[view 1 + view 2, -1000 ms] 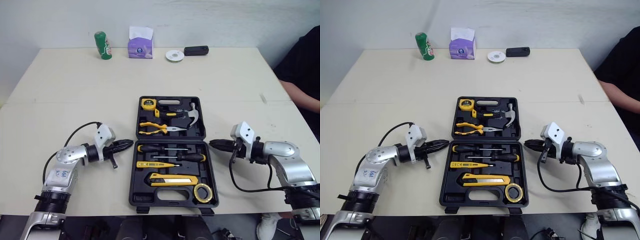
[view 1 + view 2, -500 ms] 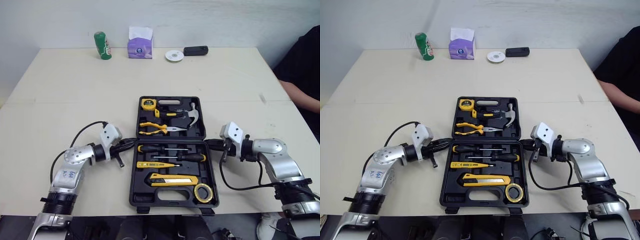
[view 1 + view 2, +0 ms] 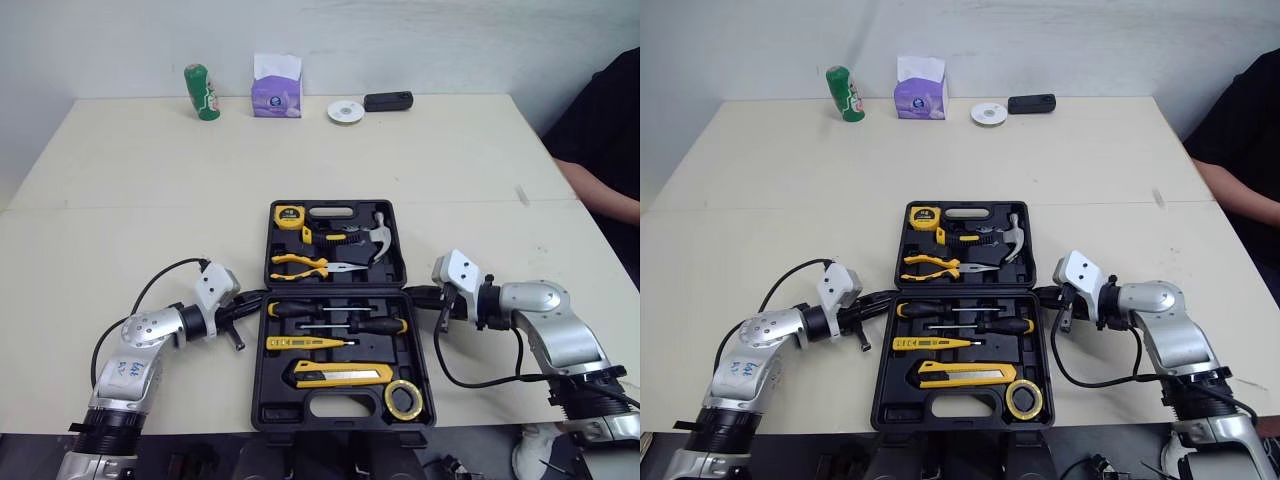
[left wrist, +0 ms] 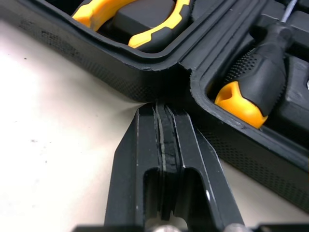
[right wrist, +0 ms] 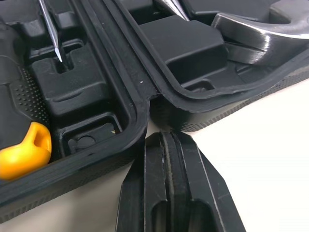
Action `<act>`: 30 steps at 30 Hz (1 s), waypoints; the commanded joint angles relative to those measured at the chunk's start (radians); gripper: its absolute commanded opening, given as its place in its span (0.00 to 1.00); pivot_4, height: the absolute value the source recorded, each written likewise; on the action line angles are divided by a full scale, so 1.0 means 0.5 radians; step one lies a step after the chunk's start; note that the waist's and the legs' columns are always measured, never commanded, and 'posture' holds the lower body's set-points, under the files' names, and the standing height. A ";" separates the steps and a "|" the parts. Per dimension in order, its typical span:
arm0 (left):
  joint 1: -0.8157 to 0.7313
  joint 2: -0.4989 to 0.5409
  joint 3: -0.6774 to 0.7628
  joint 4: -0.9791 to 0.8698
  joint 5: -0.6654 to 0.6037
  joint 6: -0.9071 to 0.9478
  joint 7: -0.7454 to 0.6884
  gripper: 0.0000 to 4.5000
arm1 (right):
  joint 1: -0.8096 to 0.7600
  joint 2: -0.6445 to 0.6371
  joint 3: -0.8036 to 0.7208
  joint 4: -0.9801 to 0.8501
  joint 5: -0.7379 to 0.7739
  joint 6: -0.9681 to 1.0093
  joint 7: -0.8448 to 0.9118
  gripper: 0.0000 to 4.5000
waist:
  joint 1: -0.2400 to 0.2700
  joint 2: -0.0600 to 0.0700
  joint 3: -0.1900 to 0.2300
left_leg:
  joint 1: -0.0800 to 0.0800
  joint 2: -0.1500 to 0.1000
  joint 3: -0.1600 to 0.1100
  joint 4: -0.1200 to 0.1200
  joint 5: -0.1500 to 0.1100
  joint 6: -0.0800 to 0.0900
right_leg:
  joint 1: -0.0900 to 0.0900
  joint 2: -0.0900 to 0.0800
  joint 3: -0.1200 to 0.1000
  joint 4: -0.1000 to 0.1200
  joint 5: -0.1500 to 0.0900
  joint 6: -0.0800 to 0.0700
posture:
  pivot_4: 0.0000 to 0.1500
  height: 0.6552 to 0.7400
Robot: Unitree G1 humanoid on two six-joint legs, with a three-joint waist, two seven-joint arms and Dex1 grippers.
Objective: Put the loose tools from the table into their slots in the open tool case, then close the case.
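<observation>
No lettering, brand or number can be read anywhere on the table [image 3: 150, 200]. The green can [image 3: 202, 92] at the far edge carries a pale label and the purple tissue box [image 3: 278, 93] near it a light printed patch. The yellow tape measure [image 3: 290, 215] in the open tool case [image 3: 336, 408] bears a small dark face sticker, all too small to make out.

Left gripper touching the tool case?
Touching. Left wrist view: the shut left gripper butts its tips against the tool case wall at the hinge notch, no gap visible.
</observation>
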 commanded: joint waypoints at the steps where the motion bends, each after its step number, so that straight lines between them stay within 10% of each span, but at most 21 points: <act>1: 0.006 -0.018 -0.084 -0.084 0.004 -0.005 -0.018 0.00 | 0.000 0.023 0.061 -0.071 0.013 -0.070 0.040 0.00 | 0.000 0.000 0.000 | 0.000 0.000 0.000 0.000 0.000 0.000 | 0.000 0.000 0.000 0.000 0.000 0.000 | 1.00 1.00; 8: 0.017 0.114 0.146 -0.045 -0.074 0.156 0.039 0.14 | 0.026 -0.131 -0.097 0.049 -0.087 0.040 -0.141 0.00 | 0.003 0.000 0.000 | 0.001 0.000 0.000 0.000 0.000 0.000 | 0.000 0.000 0.000 0.000 0.000 0.000 | 1.00 1.00; 17: -0.199 0.456 0.341 -0.110 -0.271 0.606 -0.031 1.00 | -0.087 -0.321 -0.596 -0.348 0.604 1.579 -0.361 0.99 | 0.012 0.001 0.002 | -0.001 -0.004 -0.003 0.000 0.000 0.001 | 0.000 -0.008 -0.002 0.000 0.000 0.000 | 1.00 1.00; 23: -0.592 0.672 0.245 -0.217 -0.506 1.561 -0.007 1.00 | -0.533 -0.348 -0.618 -0.327 0.749 2.621 -0.666 0.99 | 0.002 0.002 0.003 | -0.004 -0.004 -0.006 -0.006 0.000 0.000 | -0.004 -0.009 -0.002 -0.001 -0.001 -0.002 | 1.00 1.00; 30: -1.172 0.518 0.099 -0.164 -0.553 2.324 0.272 1.00 | -0.921 -0.254 -0.449 -0.200 1.053 2.718 -1.078 0.99 | 0.011 0.001 0.003 | -0.043 -0.006 -0.004 0.007 0.010 0.002 | -0.036 -0.002 -0.003 0.011 0.002 0.002 | 1.00 1.00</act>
